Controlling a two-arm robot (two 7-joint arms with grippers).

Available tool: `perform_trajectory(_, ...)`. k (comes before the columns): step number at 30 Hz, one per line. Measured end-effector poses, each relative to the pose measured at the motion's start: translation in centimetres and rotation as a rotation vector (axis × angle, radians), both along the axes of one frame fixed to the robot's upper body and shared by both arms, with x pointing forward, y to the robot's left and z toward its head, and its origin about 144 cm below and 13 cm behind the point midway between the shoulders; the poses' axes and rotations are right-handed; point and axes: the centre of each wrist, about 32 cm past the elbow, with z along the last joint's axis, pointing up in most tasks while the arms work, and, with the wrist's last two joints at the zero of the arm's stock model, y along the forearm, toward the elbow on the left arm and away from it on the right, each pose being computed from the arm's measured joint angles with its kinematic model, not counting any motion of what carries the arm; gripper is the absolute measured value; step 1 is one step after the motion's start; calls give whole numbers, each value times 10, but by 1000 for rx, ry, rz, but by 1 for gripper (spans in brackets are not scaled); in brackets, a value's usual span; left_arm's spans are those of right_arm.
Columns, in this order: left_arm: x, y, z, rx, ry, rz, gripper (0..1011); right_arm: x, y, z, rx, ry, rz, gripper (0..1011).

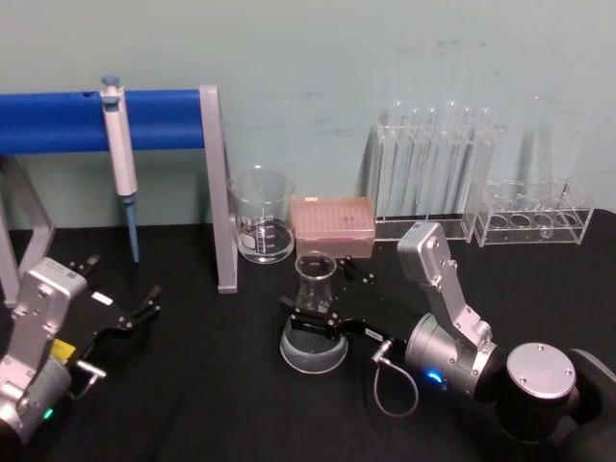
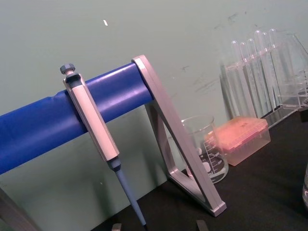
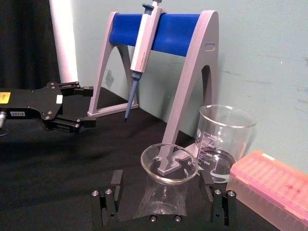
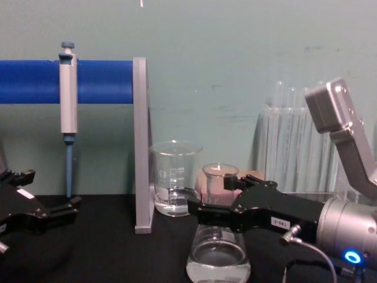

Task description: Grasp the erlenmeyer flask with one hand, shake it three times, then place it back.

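Note:
The erlenmeyer flask (image 1: 314,332) stands upright on the black table, clear glass with a little liquid in its wide base (image 4: 218,259). My right gripper (image 1: 316,300) reaches in from the right and straddles it, one finger on each side. In the right wrist view the fingers (image 3: 115,185) stand a small gap away from the flask (image 3: 166,197), so the gripper (image 3: 163,185) is open. The chest view puts this gripper (image 4: 217,197) level with the flask's neck. My left gripper (image 1: 144,310) rests open at the left of the table, well away from the flask.
A glass beaker (image 1: 262,217) and a pink tip box (image 1: 333,226) stand just behind the flask. Clear test tube racks (image 1: 433,173) sit at the back right. A pipette (image 1: 120,144) hangs on the blue-barred stand (image 1: 217,192) at the back left.

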Motion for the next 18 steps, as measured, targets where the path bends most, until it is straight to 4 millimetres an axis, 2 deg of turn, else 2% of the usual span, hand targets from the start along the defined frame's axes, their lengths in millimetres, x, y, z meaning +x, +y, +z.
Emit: perform_trajectory(18, 0, 0, 0, 0, 0, 0, 1001, -4, -5, 3, 3, 3, -2, 1000)
